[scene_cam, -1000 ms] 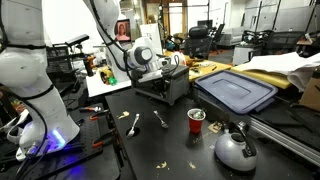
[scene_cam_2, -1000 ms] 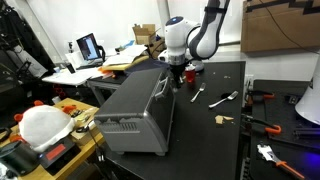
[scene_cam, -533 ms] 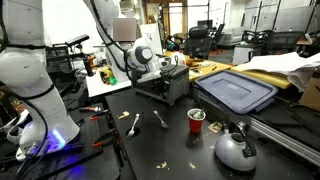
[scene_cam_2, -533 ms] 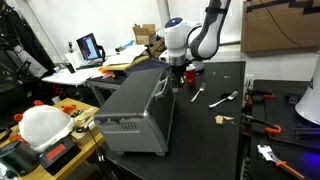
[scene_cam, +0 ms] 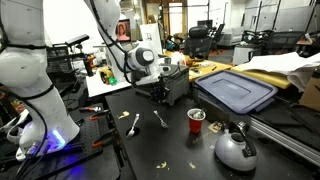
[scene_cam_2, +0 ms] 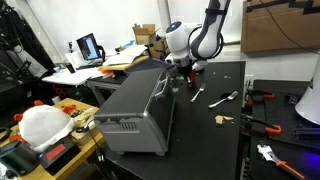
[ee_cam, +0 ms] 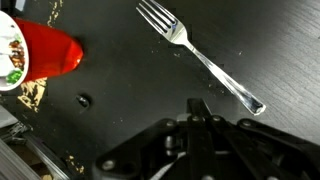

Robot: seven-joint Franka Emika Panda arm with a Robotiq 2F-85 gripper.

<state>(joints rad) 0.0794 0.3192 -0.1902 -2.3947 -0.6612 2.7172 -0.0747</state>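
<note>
My gripper (ee_cam: 200,108) is shut and empty, its fingers pressed together above the black tabletop. It hangs beside the front of a grey toaster oven (scene_cam: 170,84), which also shows in an exterior view (scene_cam_2: 140,105). In both exterior views the gripper (scene_cam: 158,93) (scene_cam_2: 183,80) is just off the oven's corner. A silver fork (ee_cam: 200,55) lies on the table just beyond the fingertips. A red cup (ee_cam: 40,55) with food scraps stands to the left of it. The fork (scene_cam: 160,119) and cup (scene_cam: 196,121) also show in an exterior view.
A spoon (scene_cam: 134,124) lies near the fork. A grey kettle (scene_cam: 235,148) stands at the table's front. A blue bin lid (scene_cam: 235,92) sits beyond the cup. Crumbs (scene_cam_2: 222,119) dot the table. Tools lie at the table edge (scene_cam_2: 265,125).
The gripper has moved a little away from the oven's top edge and lower toward the table. Nothing else has moved.
</note>
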